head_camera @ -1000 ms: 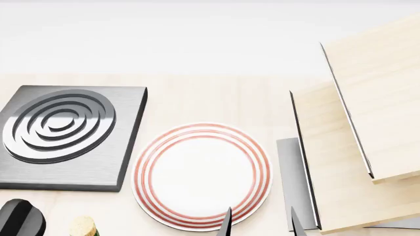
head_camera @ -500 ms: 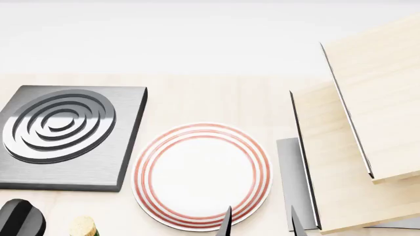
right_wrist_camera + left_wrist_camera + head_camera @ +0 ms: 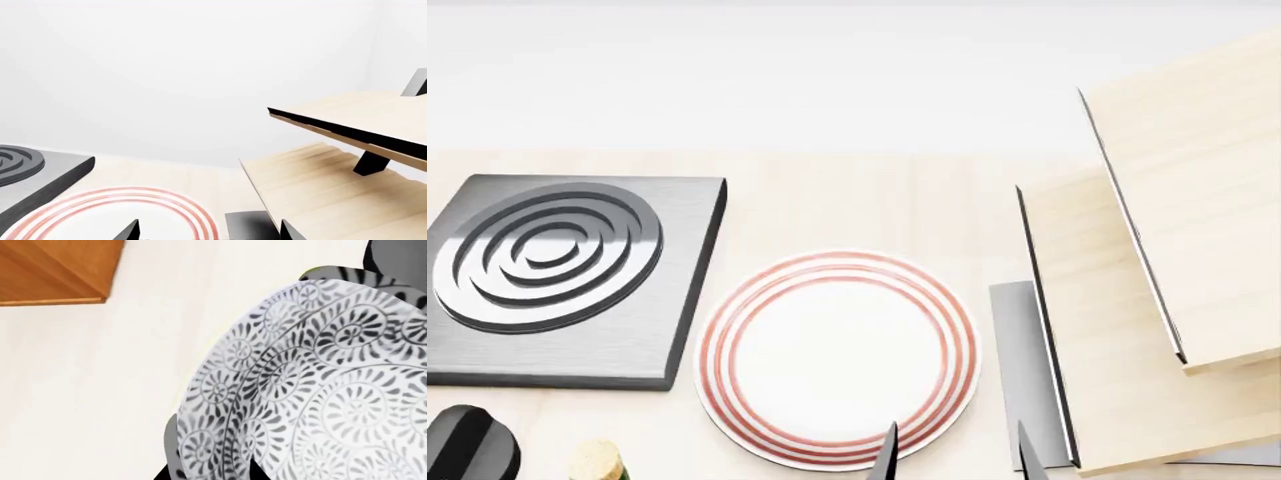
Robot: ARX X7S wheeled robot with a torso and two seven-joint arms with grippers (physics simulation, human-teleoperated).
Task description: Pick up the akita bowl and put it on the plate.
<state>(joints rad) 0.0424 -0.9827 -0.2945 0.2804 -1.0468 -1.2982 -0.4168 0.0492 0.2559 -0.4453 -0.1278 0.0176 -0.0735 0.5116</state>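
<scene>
The akita bowl (image 3: 320,390), white with a dense grey-black floral pattern, fills most of the left wrist view. My left gripper (image 3: 208,474) is shut on its wall, one dark fingertip (image 3: 163,475) outside and the other inside the rim. The bowl and the left gripper are out of the head view. The plate (image 3: 838,360), white with red rings, lies flat on the pale wooden counter. My right gripper (image 3: 957,455) hangs open over the plate's near right edge, with nothing between its fingers. The right wrist view shows the plate's rings (image 3: 143,196) and that gripper (image 3: 208,232).
A dark square burner (image 3: 554,270) with grey rings sits left of the plate. A tilted pale wooden shelf unit (image 3: 1148,300) stands at the right, a grey metal slab (image 3: 1021,350) at its foot. A cork (image 3: 594,460) and a black rounded object (image 3: 467,440) lie near left. An orange wooden block (image 3: 53,270) shows beyond the bowl.
</scene>
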